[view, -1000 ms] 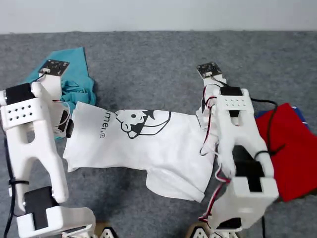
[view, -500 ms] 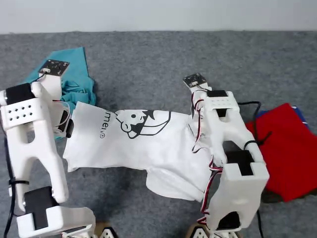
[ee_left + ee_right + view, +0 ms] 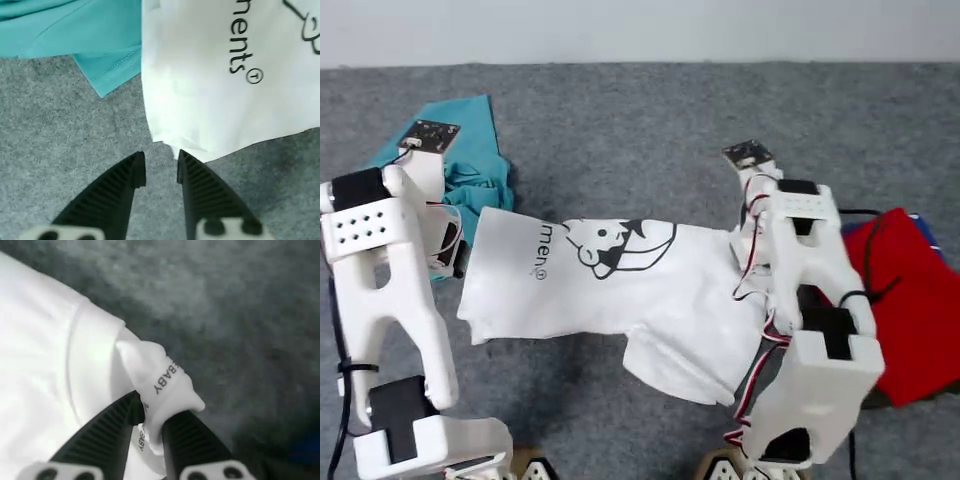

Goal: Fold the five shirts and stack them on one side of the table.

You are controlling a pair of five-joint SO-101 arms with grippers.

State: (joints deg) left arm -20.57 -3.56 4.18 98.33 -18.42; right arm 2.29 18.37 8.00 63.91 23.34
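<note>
tension first: right tool [image 3: 152,415] pinches the white shirt [image 3: 620,290] neckband; my left tool [image 3: 160,165], spread beside the hem, should clamp it too.

Five shirts, two arms.
One white shirt [image 3: 620,290] mid-table, one teal shirt [image 3: 470,140] at its left edge, one red, one blue and one dark shirt at its right; one left arm [image 3: 380,260], one right arm [image 3: 810,290].
</note>
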